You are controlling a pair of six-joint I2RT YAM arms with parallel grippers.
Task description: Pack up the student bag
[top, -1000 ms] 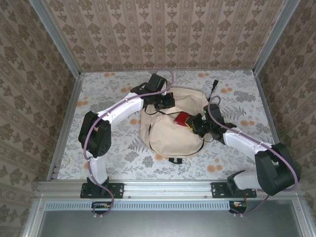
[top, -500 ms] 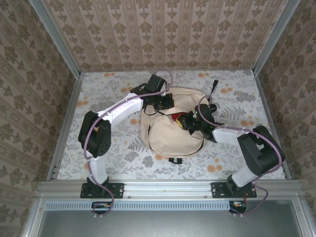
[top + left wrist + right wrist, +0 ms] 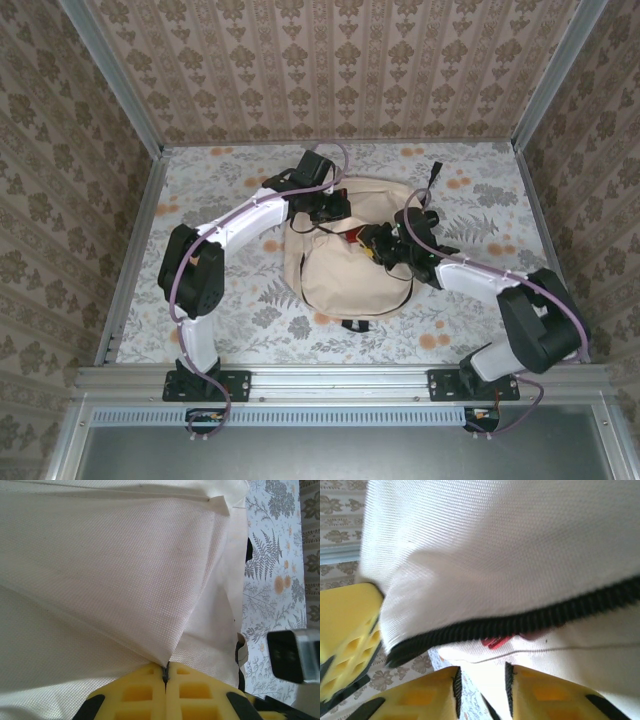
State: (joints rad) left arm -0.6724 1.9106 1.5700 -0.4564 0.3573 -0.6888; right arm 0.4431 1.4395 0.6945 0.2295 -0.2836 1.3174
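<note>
The student bag (image 3: 100,580) is matt, coarse-woven beige cloth with a ribbed black zipper (image 3: 520,622). Pinching it, the left gripper (image 3: 166,676) has hollowed yellow plastic pads (image 3: 137,694).

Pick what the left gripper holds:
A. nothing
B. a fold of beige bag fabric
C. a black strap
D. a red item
B: the left gripper is shut, pinching a beige fold of the student bag.

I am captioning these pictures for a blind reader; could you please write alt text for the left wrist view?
The left gripper, its yellow fingers shut, pinches a fold of the beige bag, whose cloth stretches up and away across most of the picture. A strip of flowered table runs down the right edge.
</note>
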